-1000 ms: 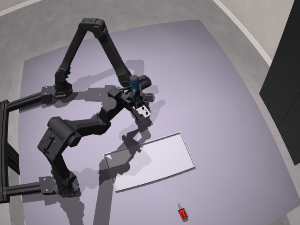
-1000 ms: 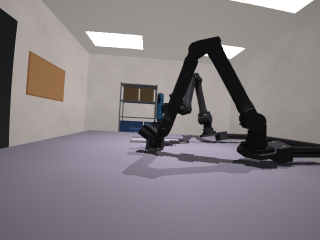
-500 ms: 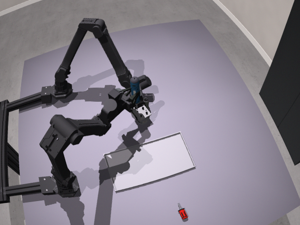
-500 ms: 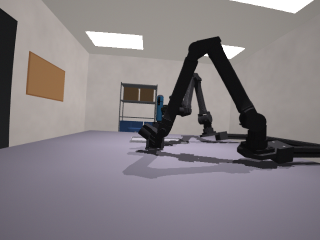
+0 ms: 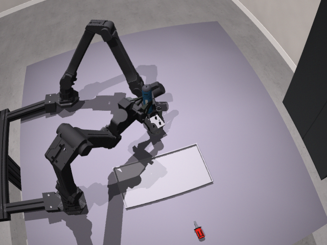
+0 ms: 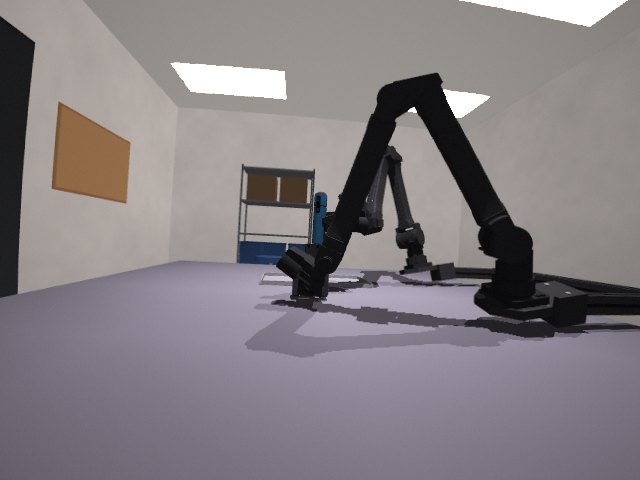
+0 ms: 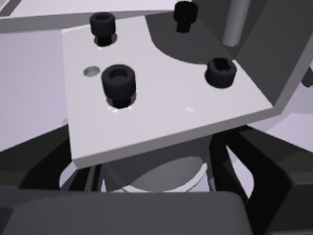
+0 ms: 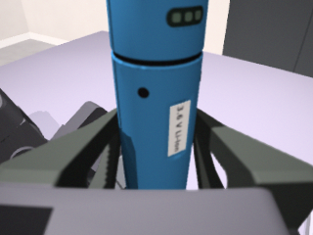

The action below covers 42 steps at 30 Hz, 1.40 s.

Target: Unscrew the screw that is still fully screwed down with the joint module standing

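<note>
Taking the white bracket [image 5: 154, 120] [image 7: 161, 117] as landmark: directly beneath its flat plate, the joint module [image 5: 157, 130] [image 7: 156, 176], with the left gripper [image 5: 155, 126] [image 6: 310, 286] [image 7: 156, 117] closed around its round body, one finger on each side. On the bracket's plate, three black screws [image 7: 118, 80] [image 7: 103, 24] [image 7: 186, 12] standing proud, shanks showing under their heads. Nearer the bracket's upright wall, the seated screw [image 7: 221, 73], head down against the plate, socket facing up. Near the opposite edge of the bracket, a small bare hole [image 7: 91, 70].

Above the bracket, the electric screwdriver [image 5: 146, 98] [image 6: 320, 217] [image 8: 156, 113], held upright by its blue barrel in the right gripper [image 5: 146, 104] [image 6: 326, 222] [image 8: 156, 117], fingers pressed on both sides. Beside the bracket's upright wall, its grey bit [image 7: 237, 22] pointing down, apparently just short of the seated screw, though hard to judge for depth from this angle.

Near the bracket, on the table, a shallow tray [image 5: 169, 195] [image 6: 273, 279] [image 7: 49, 23]. Well apart from the bracket, beyond the tray, a red-handled screwdriver [image 5: 200, 233] lying flat.
</note>
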Each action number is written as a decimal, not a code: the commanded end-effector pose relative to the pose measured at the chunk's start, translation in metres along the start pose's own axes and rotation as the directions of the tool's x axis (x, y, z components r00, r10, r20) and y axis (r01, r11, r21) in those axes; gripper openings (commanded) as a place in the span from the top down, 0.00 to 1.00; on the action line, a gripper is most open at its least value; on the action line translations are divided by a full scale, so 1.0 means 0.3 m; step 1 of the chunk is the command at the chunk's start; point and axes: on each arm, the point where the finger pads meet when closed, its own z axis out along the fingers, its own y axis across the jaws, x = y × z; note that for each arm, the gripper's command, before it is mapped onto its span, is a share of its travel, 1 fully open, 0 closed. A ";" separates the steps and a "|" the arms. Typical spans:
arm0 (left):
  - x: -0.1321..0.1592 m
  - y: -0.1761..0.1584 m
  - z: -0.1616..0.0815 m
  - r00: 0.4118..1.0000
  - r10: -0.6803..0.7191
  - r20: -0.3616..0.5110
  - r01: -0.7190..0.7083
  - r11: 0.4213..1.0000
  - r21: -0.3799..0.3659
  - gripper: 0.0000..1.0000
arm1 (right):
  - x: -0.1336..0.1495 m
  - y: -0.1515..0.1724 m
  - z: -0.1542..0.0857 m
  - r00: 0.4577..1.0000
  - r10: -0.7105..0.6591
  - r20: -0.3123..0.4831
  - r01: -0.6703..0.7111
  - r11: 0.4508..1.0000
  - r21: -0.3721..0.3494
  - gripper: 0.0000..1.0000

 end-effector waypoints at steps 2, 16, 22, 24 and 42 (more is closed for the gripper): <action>0.011 0.044 0.004 1.000 0.017 0.004 -0.017 1.000 -0.018 0.41 | -0.088 -0.036 0.019 0.997 0.017 0.080 -0.019 1.000 0.024 0.58; 0.011 0.044 0.004 1.000 0.017 0.004 -0.017 1.000 -0.018 0.41 | -0.052 -0.030 0.020 0.998 0.016 0.066 -0.017 1.000 0.020 0.58; 0.011 0.044 0.004 1.000 0.017 0.004 -0.017 1.000 -0.018 0.41 | -0.054 -0.027 0.019 0.998 0.016 0.067 -0.017 1.000 0.019 0.58; 0.011 0.044 0.004 1.000 0.017 0.004 -0.017 1.000 -0.018 0.41 | -0.035 -0.025 0.018 0.998 0.015 0.057 -0.016 1.000 0.017 0.58; 0.011 0.044 0.004 1.000 0.017 0.004 -0.017 1.000 -0.018 0.41 | -0.022 -0.026 0.016 0.998 0.015 0.056 -0.016 1.000 0.018 0.58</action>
